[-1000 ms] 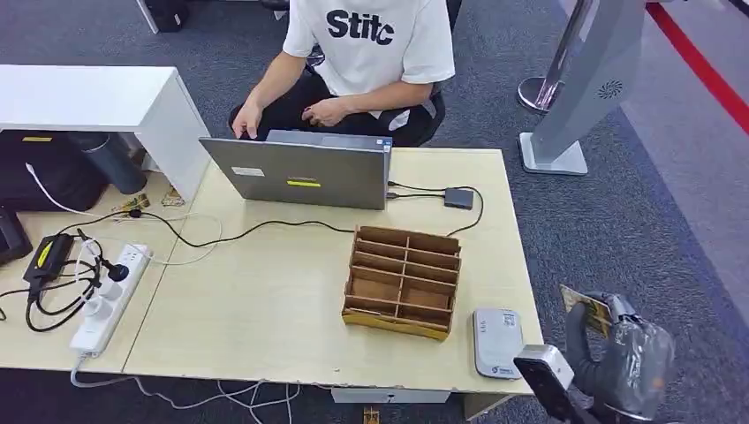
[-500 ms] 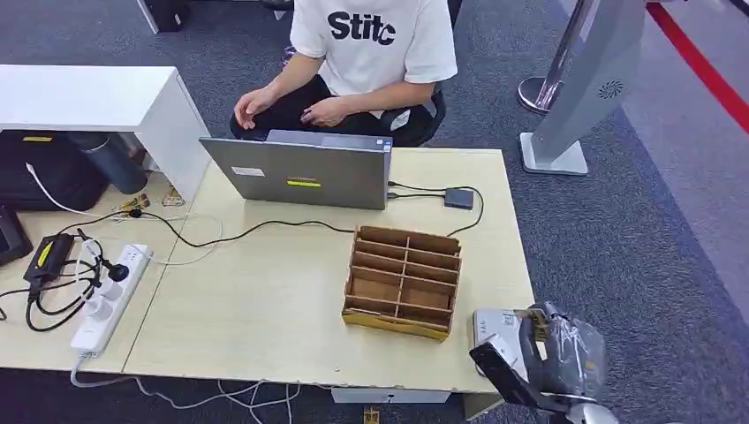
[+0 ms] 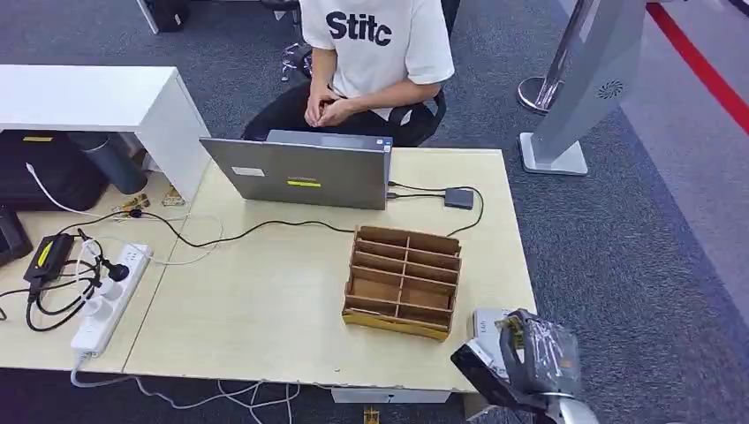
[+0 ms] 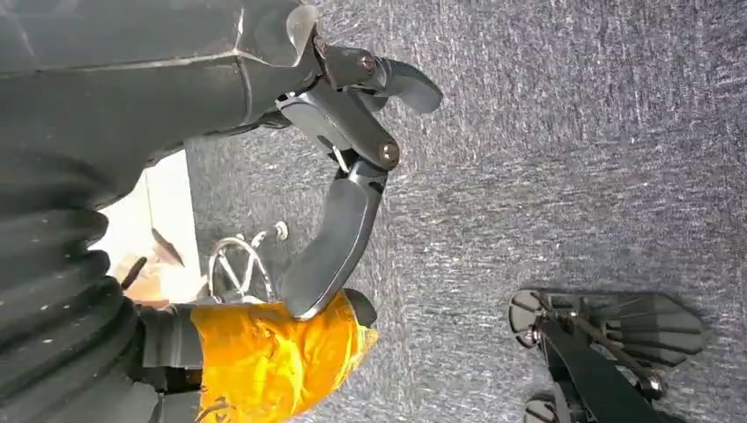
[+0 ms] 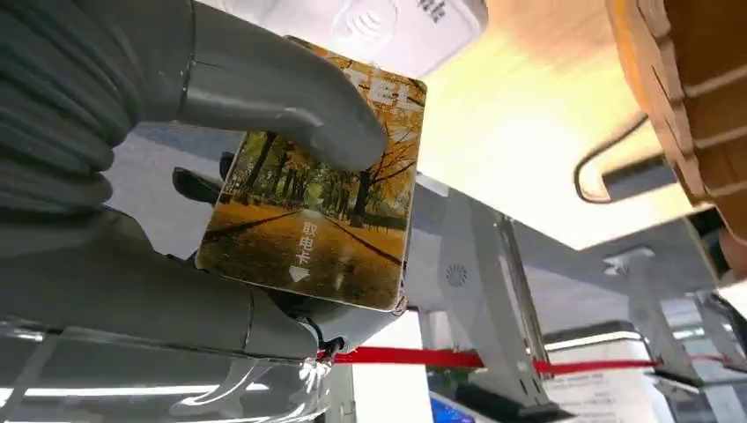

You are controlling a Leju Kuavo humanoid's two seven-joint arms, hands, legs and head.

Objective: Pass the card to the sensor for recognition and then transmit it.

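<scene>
The robot's right hand [image 3: 537, 358], thumb and fingers [image 5: 264, 97] pinching a glossy autumn-avenue card [image 5: 317, 203], holds it just above the white rounded sensor [image 3: 488, 321] at the desk's [image 3: 265, 300] corner.

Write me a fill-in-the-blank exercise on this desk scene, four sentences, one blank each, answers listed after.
1. The right hand holds a card printed with a picture of ____ in autumn colours.
2. The white sensor lies on the table beside the wooden ____.
3. The person sits behind an open ____.
4. The left hand hangs over grey ____.

Missing words: trees; organizer; laptop; carpet
</scene>
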